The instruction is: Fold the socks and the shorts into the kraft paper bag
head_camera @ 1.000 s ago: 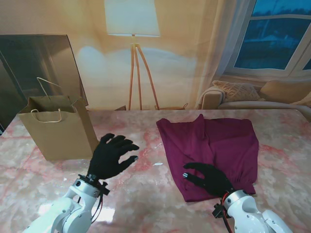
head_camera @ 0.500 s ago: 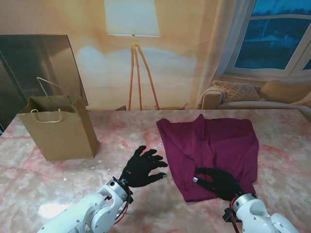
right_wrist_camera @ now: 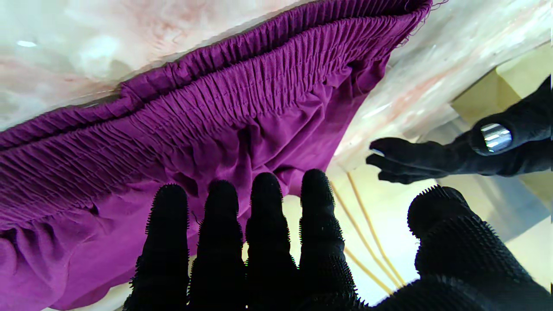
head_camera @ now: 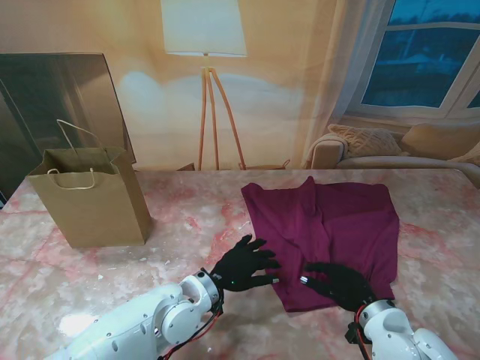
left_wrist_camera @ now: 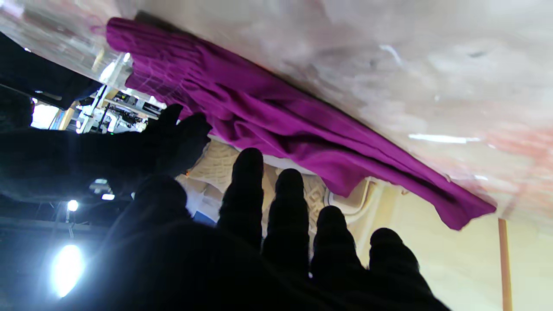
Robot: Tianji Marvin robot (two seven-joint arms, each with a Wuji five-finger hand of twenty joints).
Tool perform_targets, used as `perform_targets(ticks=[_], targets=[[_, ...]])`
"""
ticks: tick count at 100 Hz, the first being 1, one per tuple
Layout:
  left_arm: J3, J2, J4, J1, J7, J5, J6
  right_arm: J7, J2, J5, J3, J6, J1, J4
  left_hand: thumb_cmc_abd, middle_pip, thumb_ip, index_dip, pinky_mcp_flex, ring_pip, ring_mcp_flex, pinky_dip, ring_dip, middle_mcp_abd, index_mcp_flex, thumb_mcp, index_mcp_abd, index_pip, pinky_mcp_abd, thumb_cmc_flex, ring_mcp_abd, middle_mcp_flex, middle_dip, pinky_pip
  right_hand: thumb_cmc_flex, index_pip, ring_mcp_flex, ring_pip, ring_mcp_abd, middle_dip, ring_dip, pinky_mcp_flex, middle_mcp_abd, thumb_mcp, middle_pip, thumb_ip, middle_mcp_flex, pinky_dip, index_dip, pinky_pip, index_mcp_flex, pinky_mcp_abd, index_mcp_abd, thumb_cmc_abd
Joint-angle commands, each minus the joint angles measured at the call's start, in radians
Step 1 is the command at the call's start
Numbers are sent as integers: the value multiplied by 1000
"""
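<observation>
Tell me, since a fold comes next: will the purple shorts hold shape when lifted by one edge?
Probably not. The shorts lie in soft wrinkles, so they should droop. The gathered waistband looks thicker, likely easier to pinch. On the glossy marble table they may slide.

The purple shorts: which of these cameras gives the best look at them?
The stand view: it shows the whole shorts spread flat on the table, with both hands at their near edge. The right wrist view gives only a close-up of the gathered waistband, and the left wrist view shows one blurred, slanting edge.
</observation>
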Motion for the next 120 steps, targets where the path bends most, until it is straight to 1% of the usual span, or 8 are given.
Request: perform_targets(ticks=[1,5,28,46,62,85,101,120], targets=[[12,-28,19,-20,-17,-4,1,-6,-1,-1,-5,-1,-5,2,56,-19,62,-2,-4,-30,-48,-24,-8,-48,-24,-24,-7,-21,-21,-21,-27,-51,-11,-30,9,17,5,22,10,7,19,-9,4,-26,19,29,11,7,11,7,24,-27,-22,30],[32,-39,43,-35,-16,-18,-4,-7,-1,0,-5,-2,-6,2,58,-18,68,1,4,-34,-49,-72,-6,-48,-24,-22,-12,-20,-24,-23,-26,-57,-10,-37,9,17,4,22,11,7,19,-9,3,-26,18,29,9,7,11,7,23,-28,-23,31],[129,-83,128,-109,-67,-81,-2,-19,-3,-6,5,-15,-18,-1,125,-14,72,7,4,-59,-56,-158,-16,-39,5,-32,-2,-9,-29,-90,-23,-53,-7,-41,10,19,7,23,11,7,19,-8,4,-26,20,29,13,6,11,8,26,-28,-21,31],[162,-73,121,-138,-164,-107,36,-25,-3,-15,21,-21,-30,-8,158,16,77,39,2,-38,-51,-166,3,3,137,-35,20,61,-24,-130,-9,61,19,-36,10,18,8,24,12,7,19,-8,5,-26,19,29,13,6,11,8,27,-27,-20,31],[147,-25,64,-126,-248,-106,62,-24,-3,-29,41,-19,-39,-17,166,45,77,86,2,-6,12,-166,26,34,243,-36,25,146,-19,-143,22,177,52,-35,10,18,8,24,12,7,19,-7,5,-26,20,29,15,6,10,9,26,-28,-21,32],[55,61,-46,-50,-357,-64,86,-9,1,-65,69,-9,-41,-23,169,43,65,165,4,6,37,-142,40,32,349,-39,25,277,-22,-134,21,205,67,-24,9,18,16,26,11,8,20,-1,8,-26,21,29,23,5,10,12,28,-31,-23,31],[-43,115,-126,32,-429,12,85,2,4,-94,82,7,-27,-12,176,45,60,184,4,11,47,-126,42,24,355,-43,20,308,-23,-135,17,210,66,-21,11,21,33,32,9,10,21,9,6,-24,27,29,37,-1,11,8,37,-44,-15,28],[-215,156,-220,157,-524,90,88,36,13,-137,83,29,-8,-2,167,50,61,223,4,21,55,-99,49,26,379,-40,3,379,-25,-129,21,219,67,-18,16,53,82,52,13,17,28,36,8,-21,48,29,92,-6,22,19,100,-49,-12,24]])
